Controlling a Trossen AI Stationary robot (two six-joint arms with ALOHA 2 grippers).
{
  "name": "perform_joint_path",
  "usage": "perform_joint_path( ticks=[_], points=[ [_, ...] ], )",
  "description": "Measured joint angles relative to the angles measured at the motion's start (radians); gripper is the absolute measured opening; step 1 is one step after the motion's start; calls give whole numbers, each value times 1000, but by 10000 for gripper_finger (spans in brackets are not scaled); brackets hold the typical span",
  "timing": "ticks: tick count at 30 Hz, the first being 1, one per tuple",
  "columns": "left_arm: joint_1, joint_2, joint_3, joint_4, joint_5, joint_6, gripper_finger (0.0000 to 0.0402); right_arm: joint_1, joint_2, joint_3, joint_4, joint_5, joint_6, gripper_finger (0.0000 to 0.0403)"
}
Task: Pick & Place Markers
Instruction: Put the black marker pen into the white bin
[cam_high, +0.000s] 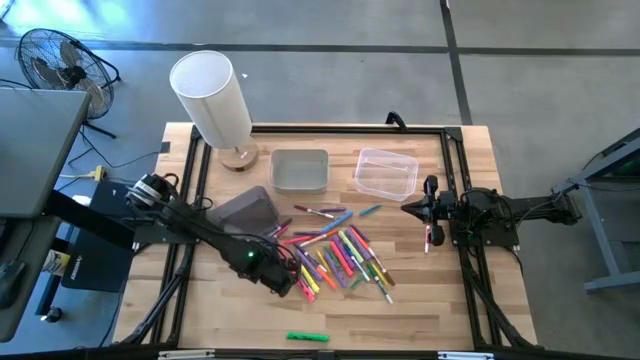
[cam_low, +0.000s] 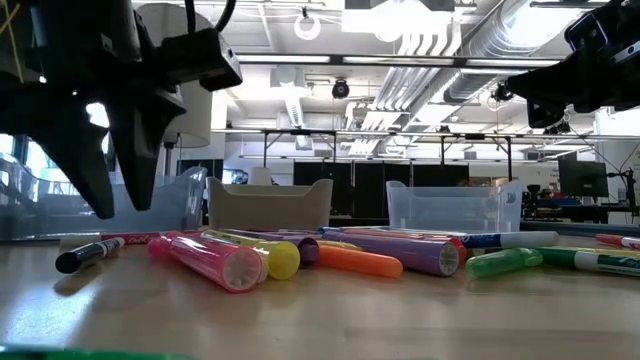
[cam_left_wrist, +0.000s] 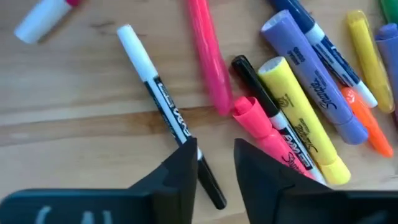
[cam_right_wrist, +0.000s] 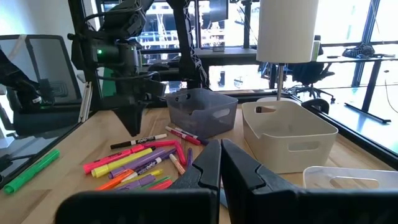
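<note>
Left tool (cam_left_wrist: 214, 163) hangs slightly parted over a black marker (cam_left_wrist: 166, 111) on the bench (cam_left_wrist: 74, 112) — gripping nothing; right tool (cam_right_wrist: 221, 163) shut, empty.

Two matte black jointed arms of rounded segments. Left gripper (cam_low: 112, 205): two long, tapering, wedge-shaped black fingers (cam_left_wrist: 176, 174); small green indicator light on the wrist housing. Right gripper (cam_right_wrist: 221, 163): identical black fingers; black cables along the arm.

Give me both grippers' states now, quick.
Left gripper: open, empty, over the black marker at the pile's edge.
Right gripper: shut, empty, waiting right of the markers.
</note>
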Motion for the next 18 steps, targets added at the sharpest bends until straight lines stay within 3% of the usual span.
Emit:
perform_joint_path(
  ticks=[18],
  points=[
    [2, 113, 3, -20, 131, -50, 127, 0, 0, 0, 0, 0, 0, 0]
  ],
)
